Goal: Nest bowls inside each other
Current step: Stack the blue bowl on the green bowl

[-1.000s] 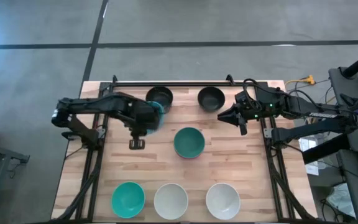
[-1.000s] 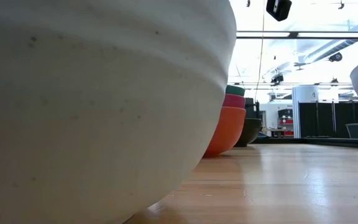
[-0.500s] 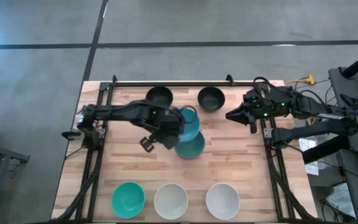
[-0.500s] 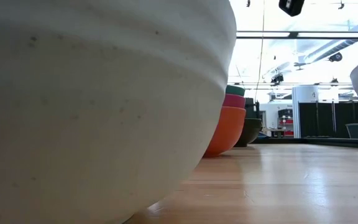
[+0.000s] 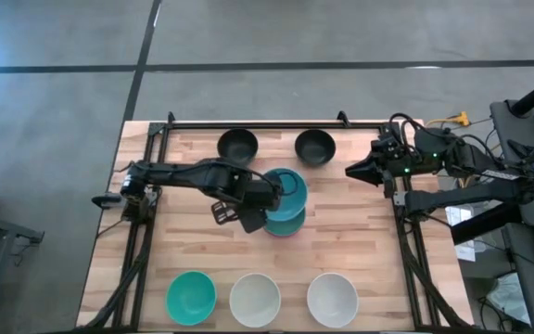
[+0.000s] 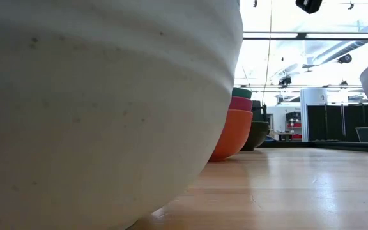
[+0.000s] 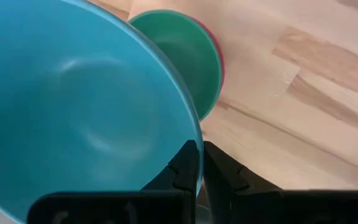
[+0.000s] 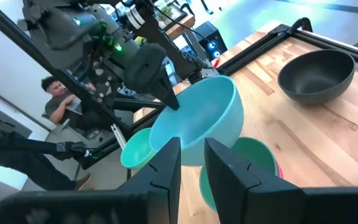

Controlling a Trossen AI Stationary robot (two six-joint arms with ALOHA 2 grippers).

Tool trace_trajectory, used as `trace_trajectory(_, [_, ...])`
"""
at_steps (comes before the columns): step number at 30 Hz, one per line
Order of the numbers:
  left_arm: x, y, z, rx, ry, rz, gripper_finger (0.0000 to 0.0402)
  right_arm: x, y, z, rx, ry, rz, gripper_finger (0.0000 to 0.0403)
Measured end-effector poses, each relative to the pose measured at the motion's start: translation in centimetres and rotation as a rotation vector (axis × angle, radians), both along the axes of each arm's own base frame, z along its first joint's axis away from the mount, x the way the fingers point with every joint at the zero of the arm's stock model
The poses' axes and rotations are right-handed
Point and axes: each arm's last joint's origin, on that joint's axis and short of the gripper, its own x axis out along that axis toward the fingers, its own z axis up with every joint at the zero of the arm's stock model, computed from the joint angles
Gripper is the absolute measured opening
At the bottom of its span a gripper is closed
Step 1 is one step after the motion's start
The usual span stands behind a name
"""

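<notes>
A blue bowl (image 5: 286, 188) hangs tilted over the stack of teal, magenta and red bowls (image 5: 284, 225) at the table's middle, and my left gripper (image 5: 260, 209) is shut on it. The right wrist view shows this bowl (image 8: 204, 118) above the stack's teal top bowl (image 8: 248, 157). My right gripper (image 5: 349, 171) stands open near the right edge, nothing between its fingers (image 8: 166, 168). Two black bowls (image 5: 237, 145) (image 5: 315, 147) rest on their bases at the far side. A teal bowl (image 5: 191, 295) and two white bowls (image 5: 255, 299) (image 5: 332, 299) stand along the near edge. My left gripper pinches the blue bowl's rim (image 7: 196, 134) on the bowl's left side, one finger inside the bowl and one outside. The fingers (image 8: 168, 94) come steeply from above. The bowl is tilted, its opening facing up and partly toward the gripper, over the stack.
In the low view a white bowl (image 6: 94, 96) fills the left, with the stack (image 6: 235, 128) behind it. A person (image 8: 58, 99) sits beyond the table's left side. Bare wood lies right of the stack (image 5: 360, 232).
My left gripper has carried the blue bowl from beside the far left black bowl toward the table's right and near side, to above the middle stack, rolling its wrist so that the bowl turned about. My right gripper has drawn back toward the right edge.
</notes>
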Motion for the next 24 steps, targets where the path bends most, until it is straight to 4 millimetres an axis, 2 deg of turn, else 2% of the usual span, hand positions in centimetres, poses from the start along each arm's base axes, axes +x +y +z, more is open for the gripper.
trace_trajectory(12, [4.2,-0.5,-5.3,0.026,0.107,0.009,0.0000,0.3,0.1,-0.1,0.007,0.013,0.009,0.0068])
trace_trajectory(15, [4.9,-0.6,-6.4,0.012,0.113,0.078,0.0000,0.3,0.3,-0.1,0.008,0.013,0.022,0.0068])
trace_trajectory(19, [5.4,-0.6,-7.9,0.005,0.132,0.142,0.0000,0.3,0.6,-0.2,0.008,0.014,0.041,0.0068])
trace_trajectory(24, [5.3,-0.6,-8.7,-0.011,0.096,0.184,0.0000,0.3,0.9,-0.2,0.009,0.017,0.062,0.0068])
